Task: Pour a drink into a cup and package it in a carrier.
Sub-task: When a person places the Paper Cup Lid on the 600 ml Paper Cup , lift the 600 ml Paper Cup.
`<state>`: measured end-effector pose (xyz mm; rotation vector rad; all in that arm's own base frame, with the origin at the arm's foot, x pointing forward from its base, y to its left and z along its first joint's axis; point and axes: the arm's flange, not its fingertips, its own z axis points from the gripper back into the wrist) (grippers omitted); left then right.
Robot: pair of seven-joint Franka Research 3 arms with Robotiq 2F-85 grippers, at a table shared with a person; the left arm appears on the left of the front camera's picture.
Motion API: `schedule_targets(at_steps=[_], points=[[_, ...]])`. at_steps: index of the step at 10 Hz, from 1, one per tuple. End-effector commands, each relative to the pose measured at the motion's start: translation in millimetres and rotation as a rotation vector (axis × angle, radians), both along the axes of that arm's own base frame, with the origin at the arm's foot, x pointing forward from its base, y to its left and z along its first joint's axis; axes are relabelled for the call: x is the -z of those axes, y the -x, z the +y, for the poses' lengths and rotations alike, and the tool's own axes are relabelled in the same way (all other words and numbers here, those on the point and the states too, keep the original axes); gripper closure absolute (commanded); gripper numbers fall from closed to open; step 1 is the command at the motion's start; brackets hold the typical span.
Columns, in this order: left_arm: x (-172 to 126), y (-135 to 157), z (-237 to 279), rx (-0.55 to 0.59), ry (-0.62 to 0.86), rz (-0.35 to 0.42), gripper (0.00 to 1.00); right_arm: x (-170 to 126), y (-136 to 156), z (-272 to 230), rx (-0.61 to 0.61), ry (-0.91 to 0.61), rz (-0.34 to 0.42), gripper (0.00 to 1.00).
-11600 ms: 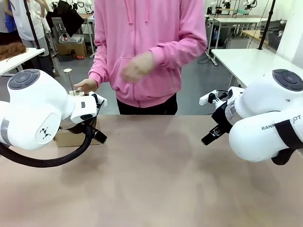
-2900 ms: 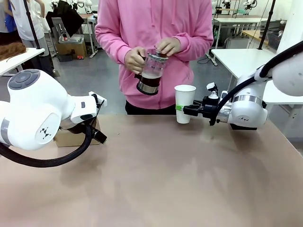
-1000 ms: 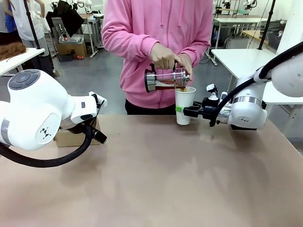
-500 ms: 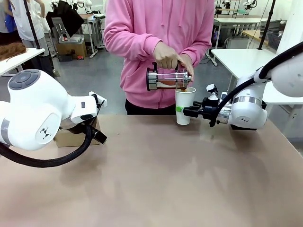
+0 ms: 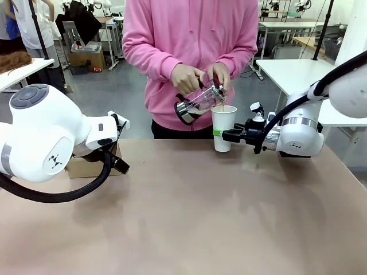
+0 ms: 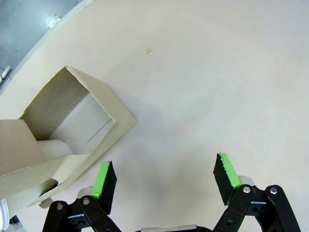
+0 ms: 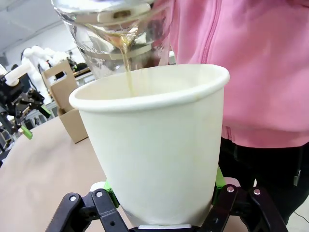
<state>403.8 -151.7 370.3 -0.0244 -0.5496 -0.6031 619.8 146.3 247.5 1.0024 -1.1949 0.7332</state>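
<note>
Smooth tan table point(image 5: 183, 217); tapered paper cup point(image 5: 223, 125); clear glass pitcher point(image 5: 195, 103)

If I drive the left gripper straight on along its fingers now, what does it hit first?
Most likely the bare table. The left gripper, jaws open, points down at it, just beside the carrier. Depth is hard to judge, so one finger might graze the carrier's near corner.

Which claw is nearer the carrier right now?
Left. The open left claw hangs over the table right beside the carrier, not touching it. The right claw is far across the table, shut on the cup.
</note>
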Motion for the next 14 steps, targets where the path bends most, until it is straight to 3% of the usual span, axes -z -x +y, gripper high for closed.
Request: schedule_targets(at_steps=[1, 14], points=[[-0.3, 0.3, 0.0, 0.001, 0.002, 0.000, 0.00, -4.0, -1.2, 1.8, 0.004, -0.005, -0.006, 0.19], [-0.3, 0.3, 0.0, 0.001, 0.002, 0.000, 0.00, -4.0, -1.2, 1.8, 0.004, -0.005, -0.006, 0.19]])
